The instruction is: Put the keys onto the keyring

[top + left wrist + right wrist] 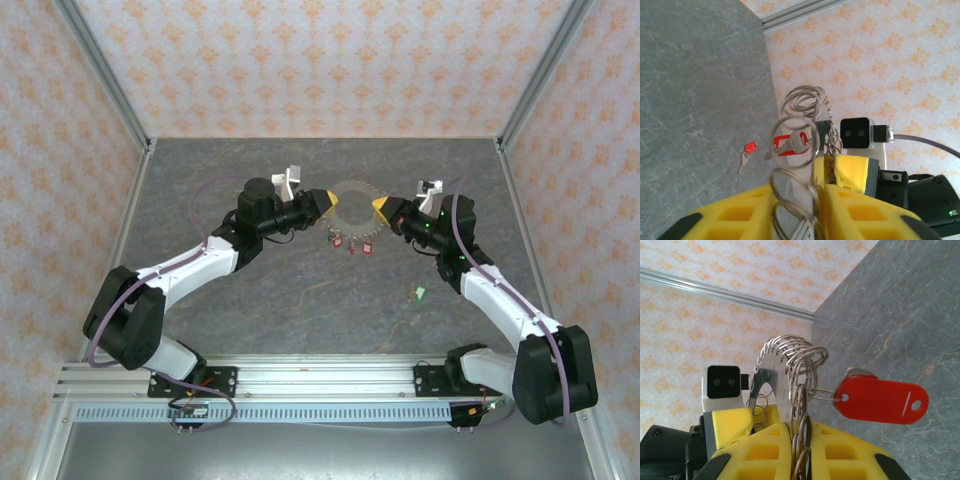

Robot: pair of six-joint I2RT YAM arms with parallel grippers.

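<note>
**Both arms on the ring, loose keys on the table**

Left gripper comes in at the ring's 9 o'clock. Its yellow pads are still closing around several wire loops. The loops don't fill the gap side to side, so I read it as a cradle, not yet a clamp.

The grey metal keyring with a jagged rim of stacked wire loops hangs between the two grippers, toward 12 o'clock of the dark grey stone-look table. It looks lifted clear of the surface. Holding it from both sides makes sense: once both grip, the ring can't swing or twist, and one side can brace while a coil gets worked open.

A red oval plastic tag dangles from a loop at the ring's 3 o'clock in the right wrist view. A small red-headed silver key lies loose on the table. From above, red bits cluster at the ring's 6 o'clock; I can't tell which hang and which lie flat.

Right gripper comes in at 3 o'clock, pinched tight on a bundle of loops, edge-on.

A green-headed key lies alone at the ring's 4 o'clock, well apart. My read: one arm must let go to fetch it.
</note>
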